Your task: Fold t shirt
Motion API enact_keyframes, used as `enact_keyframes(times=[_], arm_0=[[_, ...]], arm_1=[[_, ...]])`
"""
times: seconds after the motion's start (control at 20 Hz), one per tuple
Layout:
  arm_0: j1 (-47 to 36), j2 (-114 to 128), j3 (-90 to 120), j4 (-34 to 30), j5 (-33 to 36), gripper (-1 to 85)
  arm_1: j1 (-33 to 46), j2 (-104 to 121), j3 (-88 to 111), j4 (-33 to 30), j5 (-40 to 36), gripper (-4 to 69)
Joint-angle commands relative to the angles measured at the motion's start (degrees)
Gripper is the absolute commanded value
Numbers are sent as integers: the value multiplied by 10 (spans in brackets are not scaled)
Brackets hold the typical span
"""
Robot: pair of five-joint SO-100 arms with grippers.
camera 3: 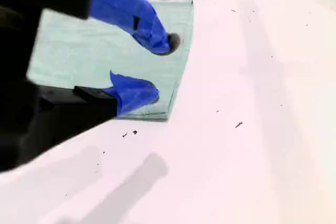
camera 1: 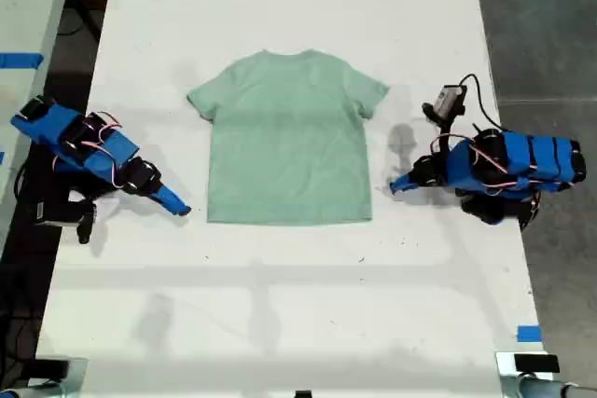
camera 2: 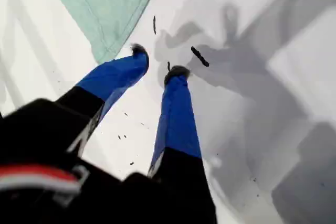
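In the exterior view the shirt (camera 1: pixel 287 139) lies flat and face up in the middle of the table (camera 1: pixel 280 323), neck far, hem near. An arm waits off each side of it. My first hand (camera 1: pixel 401 184) is at this view's right, beside the shirt's edge. My second hand (camera 1: pixel 177 204) is at this view's left, near the hem corner.

In the first wrist view, the first hand (camera 2: pixel 157 64) stands apart and empty, tips low over bare table just beside the shirt's (camera 2: pixel 105 9) corner. Slide it in under the cloth, not down onto it.

In the second wrist view, the second hand (camera 3: pixel 155 69) is also apart, holding nothing, over the other hem corner of the shirt (camera 3: pixel 94 51). I cannot tell if it touches. Pinch both corners in step, so the fold lifts level.
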Motion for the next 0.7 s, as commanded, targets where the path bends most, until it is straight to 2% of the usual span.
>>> enact_keyframes(times=[0.0,0.1,0.15,0.2,0.25,0.3,0.35,0.4,0.45,0.5,0.55,0.65], arm_0=[[9,4,6,-6,-9,112],[9,4,6,-6,-9,112],[9,4,6,-6,-9,112],[9,4,6,-6,-9,112],[9,4,6,-6,-9,112],[9,4,6,-6,-9,112],[9,4,6,-6,-9,112],[8,4,6,-6,-9,112],[8,4,6,-6,-9,112],[8,4,6,-6,-9,112],[7,4,6,-6,-9,112],[7,4,6,-6,-9,112]], arm_1=[[4,2,22,-14,-2,103],[4,2,22,-14,-4,103],[0,3,22,-15,-21,79],[-39,4,0,-13,-68,-6],[-67,4,-69,-12,-51,-5],[-54,4,-123,-76,-86,-5],[-40,4,-163,-180,-186,-5],[-20,-19,-213,-226,-236,29],[38,-125,-321,-181,-251,8],[103,-256,-439,-121,-264,18],[151,-376,-540,-85,-285,55],[251,-562,-694,-22,-313,85]])
